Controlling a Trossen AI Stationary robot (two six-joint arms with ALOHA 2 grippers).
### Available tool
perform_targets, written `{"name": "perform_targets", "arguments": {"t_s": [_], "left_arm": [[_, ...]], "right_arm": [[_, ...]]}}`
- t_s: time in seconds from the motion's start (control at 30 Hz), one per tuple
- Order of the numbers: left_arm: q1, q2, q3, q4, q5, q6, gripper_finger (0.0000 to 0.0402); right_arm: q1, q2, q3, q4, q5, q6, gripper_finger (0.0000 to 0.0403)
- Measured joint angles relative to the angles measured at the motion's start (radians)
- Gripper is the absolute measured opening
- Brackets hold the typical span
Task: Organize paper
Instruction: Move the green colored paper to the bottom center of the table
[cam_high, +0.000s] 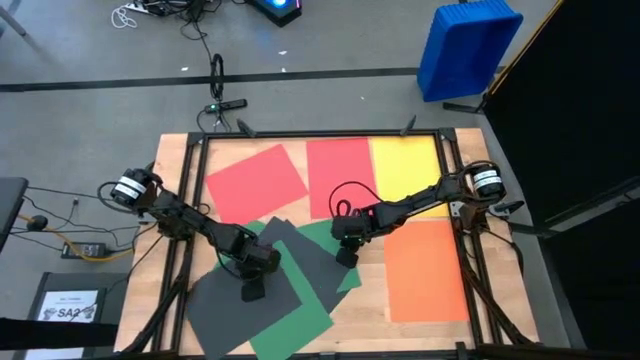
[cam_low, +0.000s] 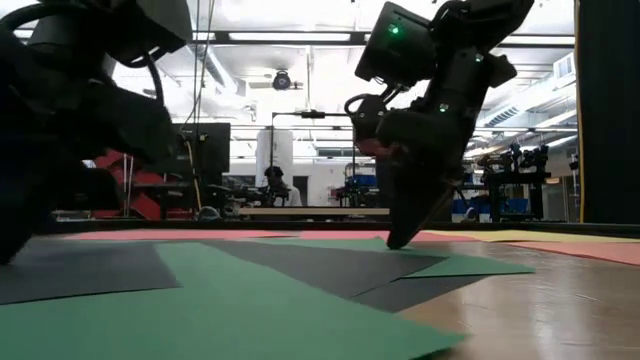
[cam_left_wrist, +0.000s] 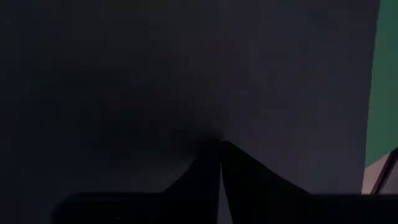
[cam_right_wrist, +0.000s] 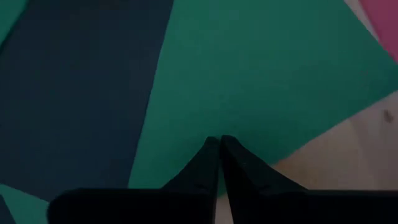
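Green paper (cam_right_wrist: 261, 81) lies directly under your right gripper (cam_right_wrist: 219, 142), whose fingers are pressed together with the tips on the sheet near its corner by bare table (cam_right_wrist: 348, 162). Your left gripper (cam_high: 253, 291), also closed, presses the dark grey sheet (cam_high: 235, 310). Both sheets lie skewed, overlapping in the jumble between the arms.

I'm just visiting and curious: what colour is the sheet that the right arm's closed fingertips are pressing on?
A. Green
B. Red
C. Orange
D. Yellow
A: the right gripper is shut with its tips down on a green sheet; from above, that gripper sits over the green paper near the table's middle, away from the orange sheet.
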Motion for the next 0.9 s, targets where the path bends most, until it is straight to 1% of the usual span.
{"name": "perform_targets", "arguments": {"t_s": [0.13,0.23,0.37,0.47,0.63,0.83,0.9], "left_arm": [[0.0,-0.002,0.002,-0.089,0.014,0.012,0.0],[0.007,-0.011,0.002,-0.109,-0.004,0.034,0.0],[0.029,-0.029,0.007,-0.134,-0.087,0.052,0.0],[0.06,-0.033,0.021,-0.206,-0.167,0.054,0.0],[0.125,-0.034,0.029,-0.31,-0.264,0.051,0.0],[0.2,-0.034,0.029,-0.368,-0.311,0.03,0.0],[0.223,-0.034,0.028,-0.385,-0.348,0.009,0.0]], "right_arm": [[0.018,-0.002,0.0,-0.045,-0.008,0.011,0.0],[0.027,-0.002,0.0,-0.063,-0.011,0.025,0.0],[0.04,-0.002,0.0,-0.082,-0.017,0.031,0.0],[0.046,-0.002,0.0,-0.085,-0.032,0.042,0.0],[0.062,-0.002,-0.001,-0.087,-0.058,0.044,0.0],[0.078,-0.002,-0.001,-0.088,-0.066,0.062,0.0],[0.085,-0.002,-0.001,-0.089,-0.079,0.066,0.0]]}}
